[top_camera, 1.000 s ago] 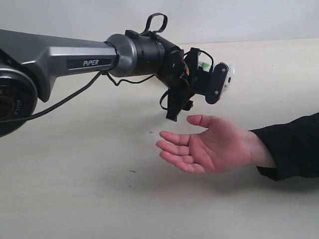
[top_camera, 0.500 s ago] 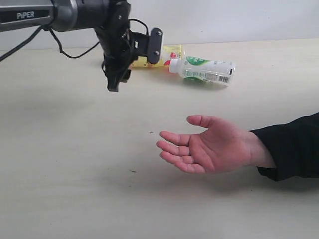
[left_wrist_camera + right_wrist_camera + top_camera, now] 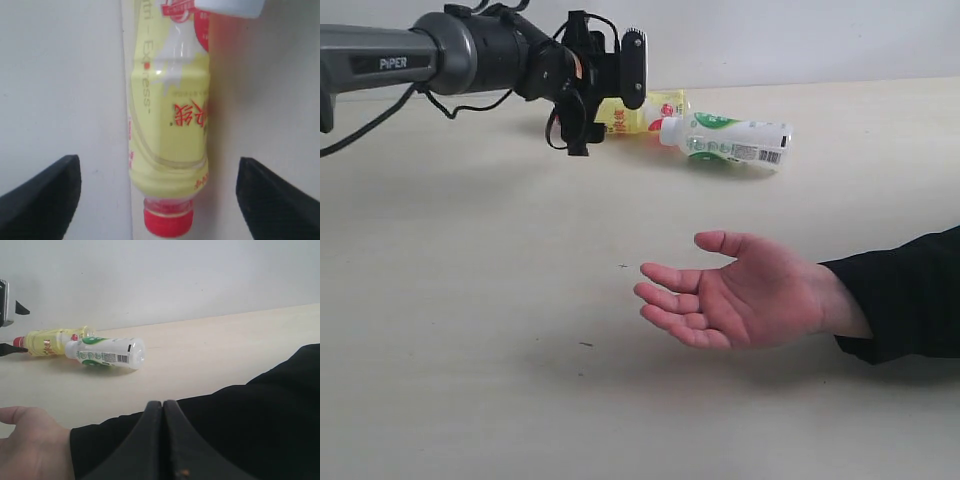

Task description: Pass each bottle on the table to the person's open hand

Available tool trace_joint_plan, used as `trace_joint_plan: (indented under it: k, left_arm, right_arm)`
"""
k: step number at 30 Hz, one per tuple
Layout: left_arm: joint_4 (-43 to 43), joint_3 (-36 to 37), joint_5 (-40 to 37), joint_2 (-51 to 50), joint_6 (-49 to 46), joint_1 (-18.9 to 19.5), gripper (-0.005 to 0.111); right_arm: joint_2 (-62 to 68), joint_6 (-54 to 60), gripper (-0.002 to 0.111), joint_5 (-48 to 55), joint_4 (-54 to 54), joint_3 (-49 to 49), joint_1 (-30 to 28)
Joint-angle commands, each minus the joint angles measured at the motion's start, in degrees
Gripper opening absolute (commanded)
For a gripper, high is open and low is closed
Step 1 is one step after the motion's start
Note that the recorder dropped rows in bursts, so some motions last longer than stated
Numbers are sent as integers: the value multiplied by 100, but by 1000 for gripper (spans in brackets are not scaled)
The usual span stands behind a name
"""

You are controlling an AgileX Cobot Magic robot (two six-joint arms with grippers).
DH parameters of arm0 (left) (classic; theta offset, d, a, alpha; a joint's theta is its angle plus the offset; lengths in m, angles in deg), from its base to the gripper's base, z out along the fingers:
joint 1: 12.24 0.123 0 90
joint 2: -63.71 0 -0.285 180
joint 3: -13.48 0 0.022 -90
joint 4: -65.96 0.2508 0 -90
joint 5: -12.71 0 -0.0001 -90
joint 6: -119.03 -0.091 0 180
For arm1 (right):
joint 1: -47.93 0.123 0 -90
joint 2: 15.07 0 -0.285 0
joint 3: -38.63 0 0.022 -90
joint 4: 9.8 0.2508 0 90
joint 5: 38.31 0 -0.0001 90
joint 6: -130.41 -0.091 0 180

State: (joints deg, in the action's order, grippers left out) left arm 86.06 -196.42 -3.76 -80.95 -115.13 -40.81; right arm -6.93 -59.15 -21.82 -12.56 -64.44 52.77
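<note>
Two bottles lie on their sides at the back of the table point(image 3: 470, 300). The yellow bottle point(image 3: 655, 108) has a red cap point(image 3: 168, 222); the white bottle point(image 3: 738, 140) with a green label lies next to it, its cap against the yellow one. My left gripper point(image 3: 605, 100) is open, its fingers point(image 3: 42, 197) still short of the yellow bottle point(image 3: 170, 125), above it near the cap end, not touching it. The person's open hand point(image 3: 740, 295) rests palm up and empty at the front right. My right gripper point(image 3: 162, 410) is shut on nothing, in front of the person's black sleeve point(image 3: 250, 420).
A pale wall rises just behind the bottles. The person's forearm in the black sleeve point(image 3: 905, 295) comes in from the right edge. From the right wrist view the yellow bottle point(image 3: 55, 346) and white bottle point(image 3: 107, 354) lie far off.
My left arm has swung from above the palm to the back left and risen a little toward the yellow bottle. Its jaws have widened. The hand and right gripper stayed still.
</note>
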Motion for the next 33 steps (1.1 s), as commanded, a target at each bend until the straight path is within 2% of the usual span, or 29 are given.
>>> trace_joint_plan:
  k: [1,4,7,9,27,33]
  left_arm:
    - [5,-212,208,-286,116,-3,81]
    - [-67,-312,395,-426,130,-3,83]
    - [-70,-480,514,-592,245,-3,95]
    - [-44,-560,524,-695,215,-3,99]
    - [13,-1421,490,-1472,202,6,98]
    - [41,-1507,490,-1606,202,6,98]
  right_arm:
    - [-35,37,0,-26,-22,29,-16]
    - [-35,37,0,-26,-22,29,-16]
    - [-35,37,0,-26,-22,29,-16]
    - [-35,37,0,-42,-22,29,-16]
    - [-35,37,0,-42,-22,29,-16]
    - [-35,37,0,-42,-22,29,-16]
